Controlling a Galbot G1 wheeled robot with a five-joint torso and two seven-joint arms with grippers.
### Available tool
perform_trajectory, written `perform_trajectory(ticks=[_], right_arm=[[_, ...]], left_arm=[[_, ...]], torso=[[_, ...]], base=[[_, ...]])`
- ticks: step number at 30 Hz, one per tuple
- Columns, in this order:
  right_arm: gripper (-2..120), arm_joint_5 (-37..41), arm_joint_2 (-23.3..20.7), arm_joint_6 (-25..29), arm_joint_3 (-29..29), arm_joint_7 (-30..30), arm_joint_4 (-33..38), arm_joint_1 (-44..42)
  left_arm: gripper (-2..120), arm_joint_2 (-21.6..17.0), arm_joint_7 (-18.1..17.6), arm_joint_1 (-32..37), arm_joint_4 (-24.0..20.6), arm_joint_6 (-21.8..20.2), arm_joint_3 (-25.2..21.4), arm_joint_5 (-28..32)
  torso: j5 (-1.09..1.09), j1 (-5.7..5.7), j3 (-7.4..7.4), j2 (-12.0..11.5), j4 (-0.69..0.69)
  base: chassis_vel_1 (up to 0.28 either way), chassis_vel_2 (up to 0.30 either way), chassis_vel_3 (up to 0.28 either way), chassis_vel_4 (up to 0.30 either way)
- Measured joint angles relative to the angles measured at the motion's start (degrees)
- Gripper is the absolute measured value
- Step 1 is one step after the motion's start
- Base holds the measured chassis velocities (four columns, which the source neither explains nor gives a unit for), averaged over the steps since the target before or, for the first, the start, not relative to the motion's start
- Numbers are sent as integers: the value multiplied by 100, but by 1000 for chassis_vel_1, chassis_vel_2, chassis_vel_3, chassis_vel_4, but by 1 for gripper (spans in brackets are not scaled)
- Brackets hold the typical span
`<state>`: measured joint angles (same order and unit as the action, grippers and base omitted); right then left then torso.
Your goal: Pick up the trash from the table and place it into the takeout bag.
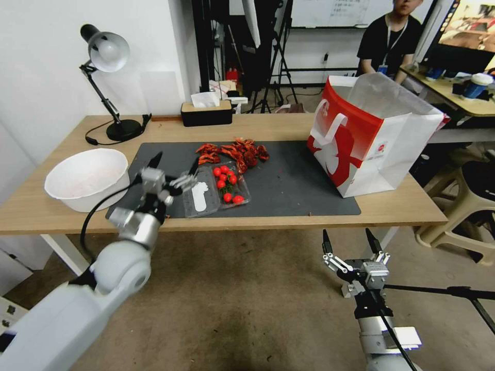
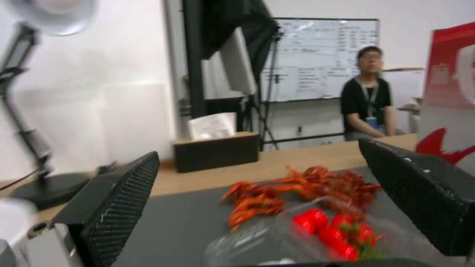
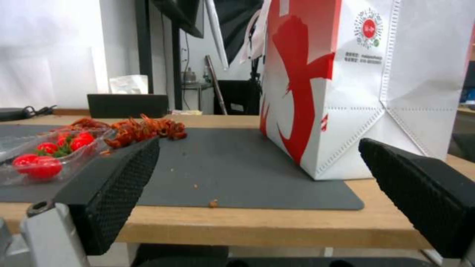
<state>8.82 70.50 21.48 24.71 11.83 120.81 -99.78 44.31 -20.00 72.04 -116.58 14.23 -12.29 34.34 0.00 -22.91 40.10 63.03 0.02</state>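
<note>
White walls (image 1: 41, 62), brown floor (image 1: 232, 309), whiteboard (image 2: 321, 55)

**Bag upright at the table's right end**

The takeout bag (image 1: 372, 139), boxy, red and white with white strap handles, stands open-topped on the light-wood table (image 1: 268, 129), its base partly on the dark grey mat's right end near the table's right edge.

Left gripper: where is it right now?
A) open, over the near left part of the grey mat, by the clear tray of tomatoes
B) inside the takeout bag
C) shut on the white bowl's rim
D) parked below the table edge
A: the left gripper hangs open over the mat, just left of the tomato tray; the right gripper is the one below the table edge.
</note>
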Motion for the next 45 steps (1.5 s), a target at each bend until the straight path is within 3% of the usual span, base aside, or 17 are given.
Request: perform_trajectory(ticks=[5, 19, 25, 35, 45], right_arm=[[100, 63, -53, -53, 23, -67, 45, 13], [100, 107, -118, -93, 66, -90, 107, -5], [100, 170, -134, -135, 85, -115, 102, -3], [100, 331, -77, -359, 60, 46, 90, 51], [100, 380, -79, -395, 51, -13, 63, 43]], left_arm=[[100, 232, 32, 874, -257, 83, -559, -96], [100, 460, -1, 1630, -389, 109, -924, -297], [100, 962, -193, 2448, -369, 576, -1038, -918], [100, 1275, -155, 2825, -298, 829, -1107, -1110], [100, 1283, -153, 2813, -243, 858, -1066, -1153]], torso=[[1, 0, 0, 0, -3], [-1, 0, 0, 0, -2], [0, 0, 1, 0, -2], [0, -1, 1, 0, -2], [0, -1, 1, -1, -2]], base=[[0, 0, 0, 0], [0, 0, 0, 0], [0, 0, 0, 0], [0, 0, 0, 0], [0, 0, 0, 0]])
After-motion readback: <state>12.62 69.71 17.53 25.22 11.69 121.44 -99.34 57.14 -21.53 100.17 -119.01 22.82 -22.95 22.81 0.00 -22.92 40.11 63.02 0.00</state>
